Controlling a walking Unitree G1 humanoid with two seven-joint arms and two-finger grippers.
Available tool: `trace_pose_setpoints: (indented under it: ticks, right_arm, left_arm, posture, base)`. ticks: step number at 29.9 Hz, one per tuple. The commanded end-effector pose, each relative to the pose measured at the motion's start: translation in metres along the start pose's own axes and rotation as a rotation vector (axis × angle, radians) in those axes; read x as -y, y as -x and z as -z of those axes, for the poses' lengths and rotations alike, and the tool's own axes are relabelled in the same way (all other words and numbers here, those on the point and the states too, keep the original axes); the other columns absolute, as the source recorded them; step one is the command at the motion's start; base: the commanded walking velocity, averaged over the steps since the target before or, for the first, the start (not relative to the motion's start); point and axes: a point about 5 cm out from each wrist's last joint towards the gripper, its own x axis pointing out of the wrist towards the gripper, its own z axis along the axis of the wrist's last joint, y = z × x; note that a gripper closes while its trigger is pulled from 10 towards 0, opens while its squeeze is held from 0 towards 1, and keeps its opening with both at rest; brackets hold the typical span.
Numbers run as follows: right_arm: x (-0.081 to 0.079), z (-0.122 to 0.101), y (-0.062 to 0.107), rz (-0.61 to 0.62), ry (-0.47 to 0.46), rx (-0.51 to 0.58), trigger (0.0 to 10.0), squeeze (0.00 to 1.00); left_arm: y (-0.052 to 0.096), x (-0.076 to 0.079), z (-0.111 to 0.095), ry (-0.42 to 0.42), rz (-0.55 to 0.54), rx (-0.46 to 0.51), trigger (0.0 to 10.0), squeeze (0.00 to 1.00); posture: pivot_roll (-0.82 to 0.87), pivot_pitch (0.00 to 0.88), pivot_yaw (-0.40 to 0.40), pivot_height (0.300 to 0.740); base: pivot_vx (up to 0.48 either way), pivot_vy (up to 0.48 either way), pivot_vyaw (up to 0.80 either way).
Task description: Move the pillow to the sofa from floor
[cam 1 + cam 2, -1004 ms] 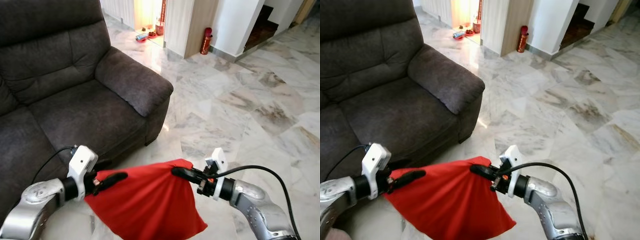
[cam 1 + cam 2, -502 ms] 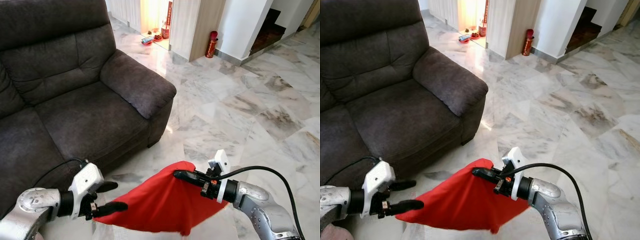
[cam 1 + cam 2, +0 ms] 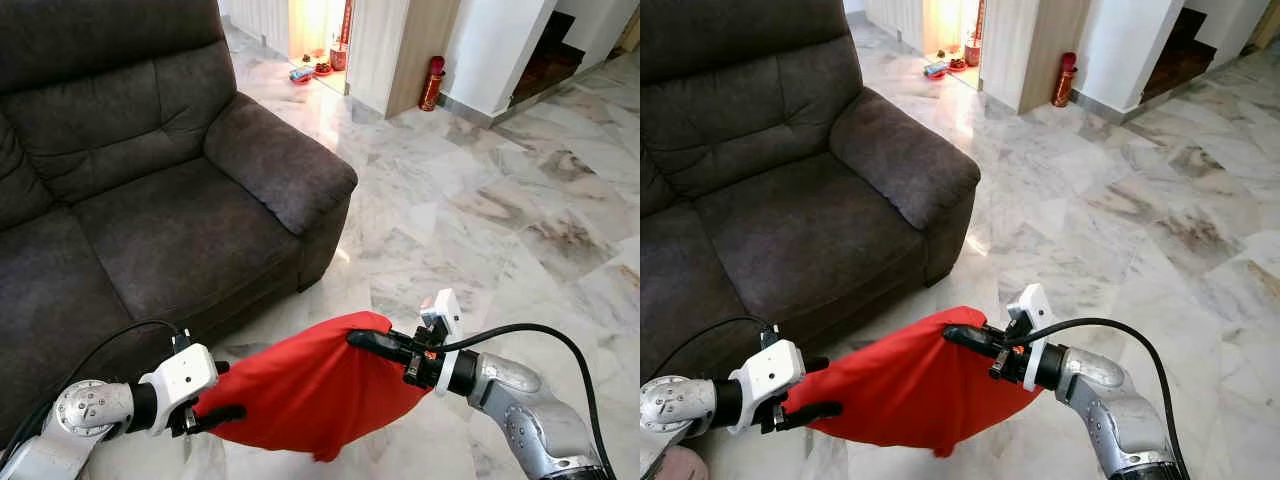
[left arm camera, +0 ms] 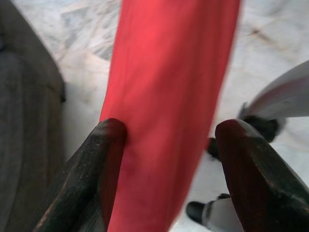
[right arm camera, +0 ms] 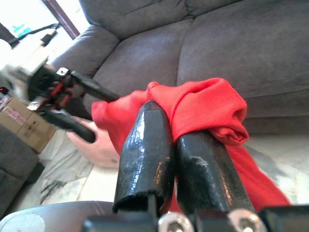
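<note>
A red pillow [image 3: 310, 390] hangs limp above the marble floor, in front of the dark grey sofa [image 3: 150, 230]. My right gripper [image 3: 362, 340] is shut on the pillow's upper corner and holds it up; the right wrist view shows red fabric [image 5: 207, 104] pinched between the black fingers [image 5: 149, 140]. My left gripper [image 3: 222, 392] is open at the pillow's lower left edge. In the left wrist view the red fabric [image 4: 169, 96] passes between the spread fingers [image 4: 96, 164] and touches one of them.
The sofa's armrest [image 3: 280, 170] juts out just beyond the pillow. Marble floor [image 3: 500, 220] stretches away to the right. A red cylinder [image 3: 433, 82] stands by the far wall, and small items [image 3: 320, 68] lie in a lit doorway.
My left gripper let go of the pillow's corner, opened and dropped lower. The pillow's left side sagged and it now hangs from the right gripper. The camera shifted slightly.
</note>
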Motion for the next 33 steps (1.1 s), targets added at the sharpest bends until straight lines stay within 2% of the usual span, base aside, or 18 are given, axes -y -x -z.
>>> trace_pose_setpoints:
  ticks: [1, 6, 7, 8, 9, 15, 23, 27, 28, 33]
  right_arm:
    - [-0.01, -0.028, -0.001, -0.077, 0.094, 0.098, 10.0, 0.0]
    - [-0.01, -0.025, 0.0, -0.084, 0.091, 0.082, 10.0, 0.0]
    - [-0.01, -0.025, -0.001, -0.084, 0.09, 0.08, 10.0, 0.0]
    - [-0.01, -0.025, -0.001, -0.084, 0.09, 0.08, 10.0, 0.0]
    - [-0.01, -0.024, -0.001, -0.085, 0.089, 0.079, 10.0, 0.0]
    - [-0.012, -0.023, -0.001, -0.099, 0.083, 0.074, 10.0, 0.0]
    - [-0.013, -0.027, -0.001, -0.11, 0.094, 0.082, 10.0, 0.0]
    - [-0.014, -0.027, 0.002, -0.123, 0.099, 0.077, 10.0, 0.0]
    - [-0.015, -0.027, 0.003, -0.137, 0.107, 0.071, 10.0, 0.0]
    - [-0.02, -0.024, 0.005, -0.192, 0.123, 0.045, 10.0, 0.0]
  left_arm:
    - [-0.001, -0.003, 0.004, -0.033, -0.031, -0.021, 10.0, 0.0]
    - [-0.001, -0.009, 0.004, -0.042, -0.082, -0.013, 10.0, 0.0]
    - [0.0, -0.011, 0.004, -0.03, -0.085, -0.004, 10.0, 0.46]
    - [0.0, -0.011, 0.004, -0.03, -0.085, -0.004, 10.0, 0.46]
    - [0.001, -0.012, 0.003, -0.021, -0.086, 0.003, 10.0, 1.0]
    - [0.005, -0.014, 0.002, -0.014, -0.072, 0.034, 10.0, 1.0]
    - [0.001, -0.003, 0.004, 0.028, 0.035, 0.036, 10.0, 1.0]
    - [0.002, -0.002, 0.006, 0.012, 0.026, 0.025, 10.0, 1.0]
    - [0.002, -0.004, 0.005, -0.005, 0.01, 0.026, 10.0, 0.0]
    - [0.002, -0.008, 0.003, -0.019, -0.008, 0.034, 10.0, 0.0]
  posture:
    - [0.04, 0.069, -0.058, 0.74]
    - [0.04, 0.069, -0.058, 0.74]
    - [0.04, 0.069, -0.057, 0.74]
    - [0.04, 0.069, -0.057, 0.74]
    - [0.04, 0.07, -0.057, 0.74]
    - [0.05, 0.068, -0.057, 0.74]
    - [0.04, 0.058, -0.057, 0.74]
    - [0.04, 0.057, -0.059, 0.74]
    - [0.04, 0.058, -0.059, 0.74]
    - [0.05, 0.058, -0.059, 0.74]
  base:
    - [0.0, 0.0, 0.0]
    - [0.0, 0.0, 0.0]
    - [0.0, 0.0, 0.0]
    - [0.0, 0.0, 0.0]
    - [0.0, 0.0, 0.0]
    - [0.0, 0.0, 0.0]
    - [0.0, 0.0, 0.0]
    - [0.0, 0.0, 0.0]
    - [0.0, 0.0, 0.0]
    - [0.0, 0.0, 0.0]
